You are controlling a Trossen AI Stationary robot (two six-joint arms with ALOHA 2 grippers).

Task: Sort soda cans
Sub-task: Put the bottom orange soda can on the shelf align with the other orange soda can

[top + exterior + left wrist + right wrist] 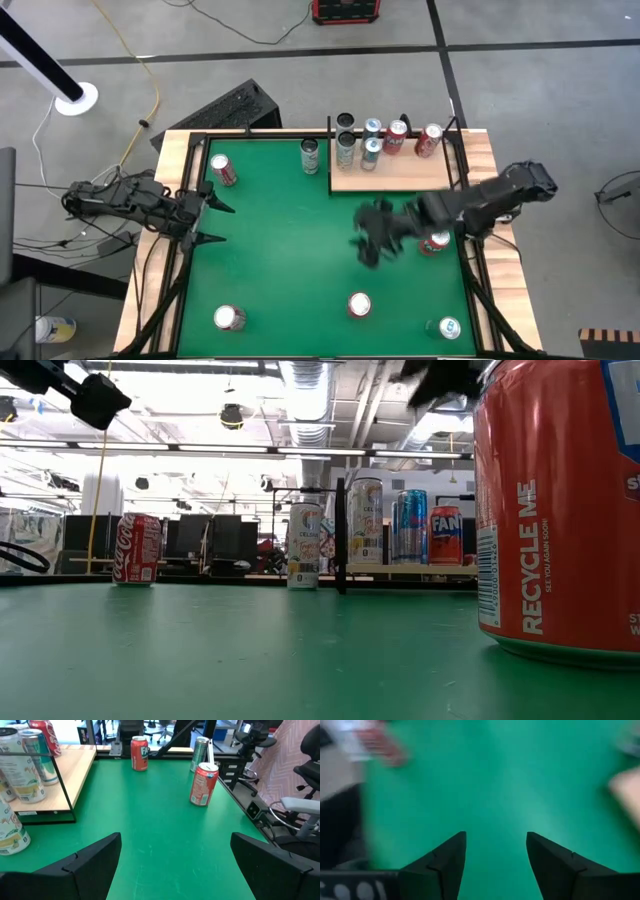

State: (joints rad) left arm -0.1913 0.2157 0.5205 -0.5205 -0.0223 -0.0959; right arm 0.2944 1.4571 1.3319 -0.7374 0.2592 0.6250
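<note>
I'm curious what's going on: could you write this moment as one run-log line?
left claw: open, waiting at mat's left edge | right claw: empty, over mid-mat | wooden shelf: several cans | green mat: loose cans

I get even overhead light from ceiling strips [300,452], glaring white at table height. My right wrist view is smeared with motion blur; the pale shape at its edge is the wooden shelf's corner.

Green bench [290,230]: six cans [359,304] standing scattered on it. Wooden shelf [400,175] at far right corner carries more cans.
</note>
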